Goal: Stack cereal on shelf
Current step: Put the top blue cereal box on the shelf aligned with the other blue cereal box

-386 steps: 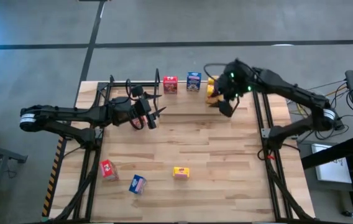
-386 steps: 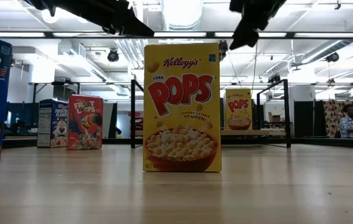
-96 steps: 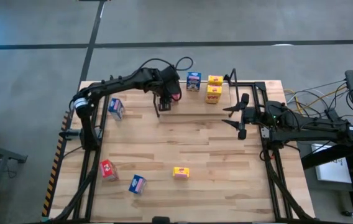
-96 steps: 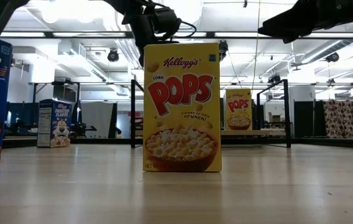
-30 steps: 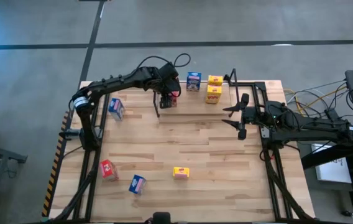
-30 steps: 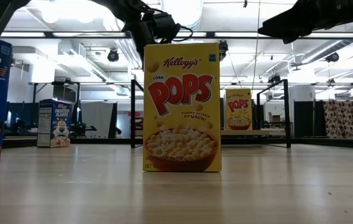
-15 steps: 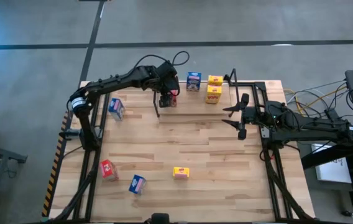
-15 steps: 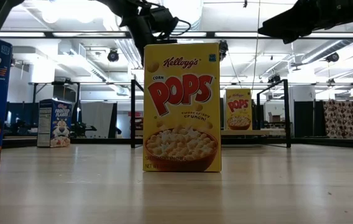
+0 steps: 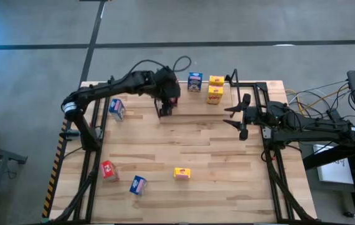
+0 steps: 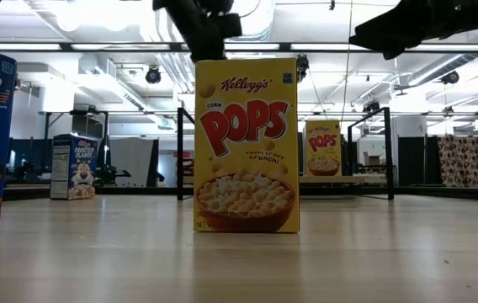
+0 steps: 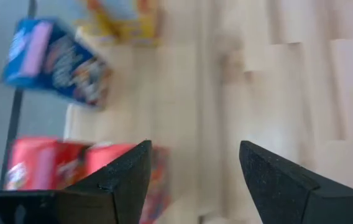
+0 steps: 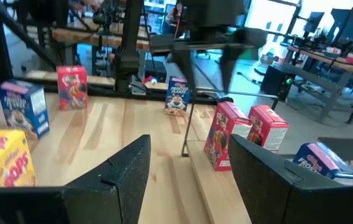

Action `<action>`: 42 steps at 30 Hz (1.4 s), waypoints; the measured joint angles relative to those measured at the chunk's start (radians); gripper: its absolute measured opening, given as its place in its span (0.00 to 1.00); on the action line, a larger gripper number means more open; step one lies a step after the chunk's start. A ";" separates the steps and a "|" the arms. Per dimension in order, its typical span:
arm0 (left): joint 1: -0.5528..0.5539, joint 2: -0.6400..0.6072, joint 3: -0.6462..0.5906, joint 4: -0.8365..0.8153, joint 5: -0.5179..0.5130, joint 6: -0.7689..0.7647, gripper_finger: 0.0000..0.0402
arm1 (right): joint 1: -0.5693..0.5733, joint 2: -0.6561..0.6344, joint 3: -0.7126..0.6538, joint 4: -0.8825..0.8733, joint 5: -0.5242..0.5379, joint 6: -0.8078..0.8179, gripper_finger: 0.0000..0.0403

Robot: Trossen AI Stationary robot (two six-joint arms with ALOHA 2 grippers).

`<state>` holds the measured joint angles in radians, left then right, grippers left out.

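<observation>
Your left gripper (image 11: pixel 192 165) hangs with its fingers (image 11: pixel 123 171) spread and empty, just above two red cereal boxes (image 12: pixel 248 134) standing side by side at the shelf (image 9: pixel 159 78) along the worktop's (image 9: pixel 215 144) far edge. Further along sit a blue box (image 9: pixel 194 81) and two yellow boxes (image 9: pixel 215 89). Your right gripper (image 12: pixel 189 165) waits at the right edge, fingers apart, holding nothing. A red (image 9: pixel 107 169), a blue (image 9: pixel 138 184) and a yellow box (image 9: pixel 182 173) stand near the front edge, another blue box (image 9: pixel 116 108) at the left.
</observation>
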<state>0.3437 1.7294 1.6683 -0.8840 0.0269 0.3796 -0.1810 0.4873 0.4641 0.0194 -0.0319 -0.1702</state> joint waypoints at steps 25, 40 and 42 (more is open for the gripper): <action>-0.343 -0.481 -0.601 0.430 -0.232 -0.274 0.55 | 0.178 0.359 0.256 -0.017 -0.001 0.243 0.51; -0.280 -0.587 -0.639 -0.179 -0.773 -0.926 0.55 | 0.197 0.714 0.738 -0.563 0.006 0.319 0.51; -0.204 -0.587 -0.639 -0.259 -0.772 -0.973 0.55 | 0.197 0.737 0.769 -0.588 0.006 0.299 0.51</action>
<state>0.1395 1.1422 1.0294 -1.1432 -0.7448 -0.5938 0.0158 1.2248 1.2332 -0.5684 -0.0254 0.1287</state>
